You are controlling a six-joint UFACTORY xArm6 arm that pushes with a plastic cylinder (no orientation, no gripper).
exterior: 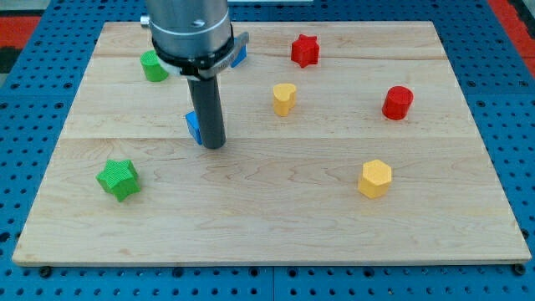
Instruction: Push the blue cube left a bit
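Observation:
A blue cube (193,127) sits left of the board's middle, mostly hidden behind my rod, with only its left edge showing. My tip (213,146) rests on the board, touching or very near the cube's right side. A second blue block (240,56) peeks out behind the arm's grey body near the view's top; its shape is hidden.
The wooden board (267,226) holds a green block (153,66) at top left, a green star (117,179) at lower left, a red star (305,50), a yellow heart-like block (284,98), a red cylinder (398,103) and a yellow hexagon (374,178).

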